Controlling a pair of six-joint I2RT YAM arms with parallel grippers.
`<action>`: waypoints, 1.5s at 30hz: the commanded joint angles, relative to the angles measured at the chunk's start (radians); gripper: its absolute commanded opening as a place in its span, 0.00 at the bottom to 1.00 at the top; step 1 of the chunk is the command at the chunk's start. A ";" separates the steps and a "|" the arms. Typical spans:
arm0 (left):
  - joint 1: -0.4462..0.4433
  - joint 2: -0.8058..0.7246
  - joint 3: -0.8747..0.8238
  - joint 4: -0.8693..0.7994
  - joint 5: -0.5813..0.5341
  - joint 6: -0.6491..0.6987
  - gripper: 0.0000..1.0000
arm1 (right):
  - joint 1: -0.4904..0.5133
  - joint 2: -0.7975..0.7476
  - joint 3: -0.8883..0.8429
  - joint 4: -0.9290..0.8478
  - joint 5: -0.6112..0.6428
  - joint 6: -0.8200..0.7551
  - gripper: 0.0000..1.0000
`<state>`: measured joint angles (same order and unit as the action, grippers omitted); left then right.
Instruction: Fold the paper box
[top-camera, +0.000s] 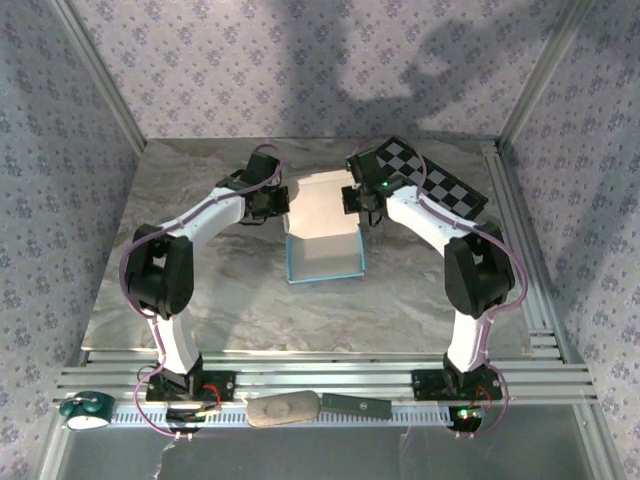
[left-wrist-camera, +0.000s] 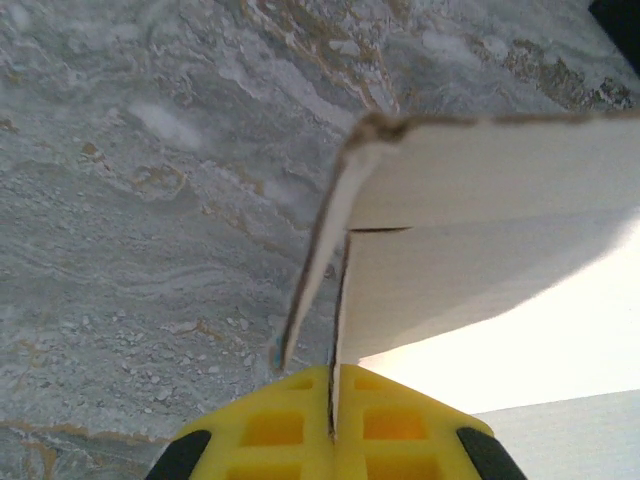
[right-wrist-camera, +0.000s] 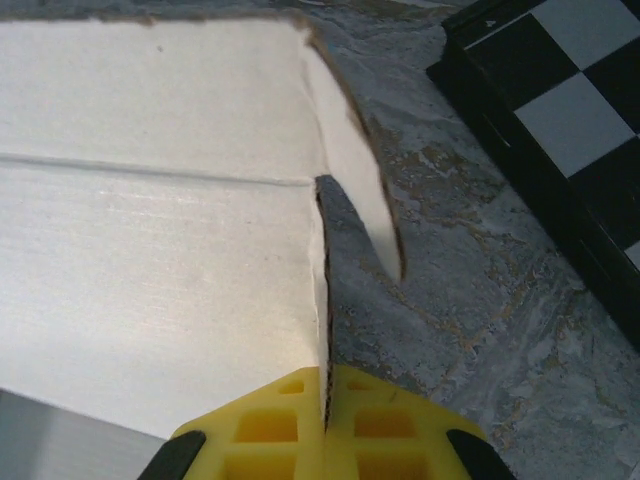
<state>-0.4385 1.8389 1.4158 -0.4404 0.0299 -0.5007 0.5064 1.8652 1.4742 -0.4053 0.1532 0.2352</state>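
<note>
- Top view, layout: the box lies on the table between the two grippers, half formed. Its white inside faces up, and a turquoise rim runs along the wall nearest the arm bases. The left gripper meets its left side and the right gripper its right side, so the two face each other across the far half.
- Top view, purpose: holding both sides at once probably steadies the sheet and lets the side walls rise together. The far part appears not yet closed.
- Top view, surroundings: a checkerboard lies just behind and outboard of the right gripper. Small items on the rail by the bases are well apart from both grippers.
- Left wrist view: the left gripper is clamped on a thin upright edge of the box, with the card running into the seam between the yellow fingers. Ahead of the tips a corner flap bends away to the left, over bare table.
- Right wrist view: the right gripper is likewise clamped on a card edge. The white panel of the box, with one crease, spreads left of the tips, and a flap curls ahead and to the right.
- Right wrist view, obstacle: the checkerboard sits right of the tips, near the flap but apart from it. It likely limits any outward swing on that side.
</note>
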 joint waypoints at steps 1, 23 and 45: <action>-0.009 -0.042 -0.022 0.040 -0.065 -0.037 0.00 | 0.018 -0.018 -0.033 0.058 0.146 0.082 0.00; -0.088 -0.193 -0.280 0.366 -0.231 -0.145 0.00 | 0.152 -0.177 -0.437 0.445 0.467 0.331 0.00; -0.097 -0.304 -0.789 1.315 -0.231 -0.121 0.00 | 0.234 -0.136 -0.793 1.287 0.572 0.224 0.00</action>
<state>-0.5579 1.5127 0.6319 0.6525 -0.1616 -0.6186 0.7391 1.6951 0.6907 0.7761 0.6342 0.4820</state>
